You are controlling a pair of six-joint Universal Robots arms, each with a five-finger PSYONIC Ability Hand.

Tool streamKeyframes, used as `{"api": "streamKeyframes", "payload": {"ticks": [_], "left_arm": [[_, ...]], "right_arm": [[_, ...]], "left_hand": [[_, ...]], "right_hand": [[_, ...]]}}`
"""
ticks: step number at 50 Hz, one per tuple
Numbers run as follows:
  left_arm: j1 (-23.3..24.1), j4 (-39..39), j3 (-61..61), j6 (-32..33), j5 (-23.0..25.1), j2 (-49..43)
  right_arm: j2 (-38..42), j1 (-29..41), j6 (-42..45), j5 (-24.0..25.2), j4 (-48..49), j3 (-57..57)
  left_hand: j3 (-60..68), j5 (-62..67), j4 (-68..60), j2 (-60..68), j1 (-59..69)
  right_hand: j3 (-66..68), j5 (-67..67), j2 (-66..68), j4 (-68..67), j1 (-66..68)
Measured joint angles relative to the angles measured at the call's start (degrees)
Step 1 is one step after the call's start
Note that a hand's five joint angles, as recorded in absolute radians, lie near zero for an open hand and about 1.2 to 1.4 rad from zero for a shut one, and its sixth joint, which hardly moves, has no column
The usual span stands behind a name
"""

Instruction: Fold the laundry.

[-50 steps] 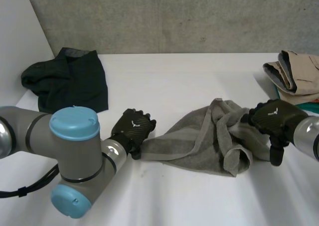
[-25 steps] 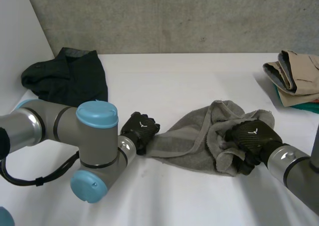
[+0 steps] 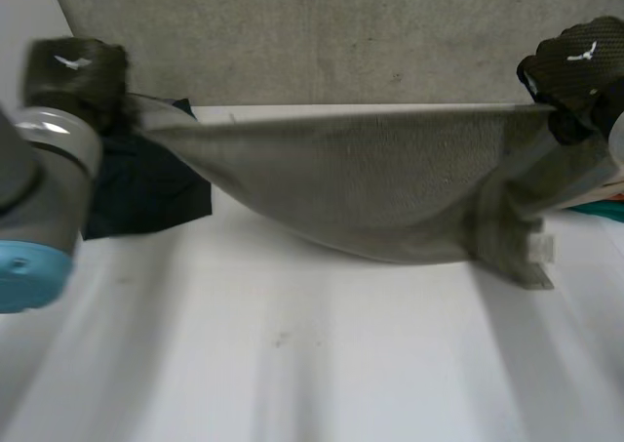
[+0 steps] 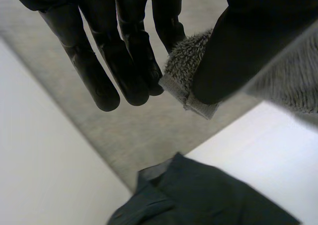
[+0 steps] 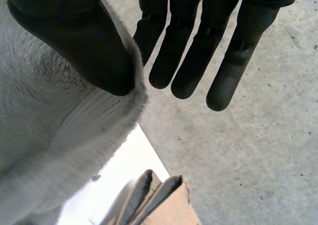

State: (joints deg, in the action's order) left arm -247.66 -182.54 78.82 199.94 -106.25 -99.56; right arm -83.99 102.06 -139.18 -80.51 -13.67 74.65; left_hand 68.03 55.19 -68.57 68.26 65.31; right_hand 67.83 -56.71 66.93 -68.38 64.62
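Left hand is pinching a top corner of the grey towel btwn thumb & near-straight fingers. Towel's hanging stretched hand to hand above the table, long axis running L–R, middle sagging. Looks soft, light, floppy, so corners are prob the best hold. Right hand is nipping the other corner under its thumb, fingers straight; a flap's dangling below it.
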Motion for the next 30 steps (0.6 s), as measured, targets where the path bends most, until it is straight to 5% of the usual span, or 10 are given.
{"api": "streamKeyframes", "payload": {"ticks": [9, 16, 28, 30], "left_arm": [[-5.1, 6.2, 3.1, -0.8, 3.8, 1.4], [-6.2, 8.2, 0.1, -1.2, 5.0, -9.7], [-4.9, -0.3, -26.1, -4.2, 2.2, -22.3], [-4.7, -6.3, -32.1, -6.5, 1.6, -22.1]], "right_arm": [[6.2, 1.6, 4.9, 1.4, -5.5, -3.3], [16.4, 5.8, 5.2, -2.1, -0.7, -3.7], [30.3, 9.1, 3.2, -9.4, 27.2, -24.8], [31.3, 9.2, 2.0, -9.1, 39.3, -30.6]], "left_hand": [[0.0, 0.0, 0.0, 0.1, 0.0], [0.1, 0.0, 0.0, 0.1, 0.0], [0.2, 0.0, -0.2, 0.2, 0.0], [0.2, 0.0, -0.2, 0.2, 0.0]], "right_hand": [[0.0, 0.0, 0.0, 0.0, 0.0], [0.0, -0.3, 0.0, 0.0, 0.0], [0.1, -0.3, 0.0, -0.2, 0.0], [0.1, -0.3, 0.0, -0.2, 0.0]]}}
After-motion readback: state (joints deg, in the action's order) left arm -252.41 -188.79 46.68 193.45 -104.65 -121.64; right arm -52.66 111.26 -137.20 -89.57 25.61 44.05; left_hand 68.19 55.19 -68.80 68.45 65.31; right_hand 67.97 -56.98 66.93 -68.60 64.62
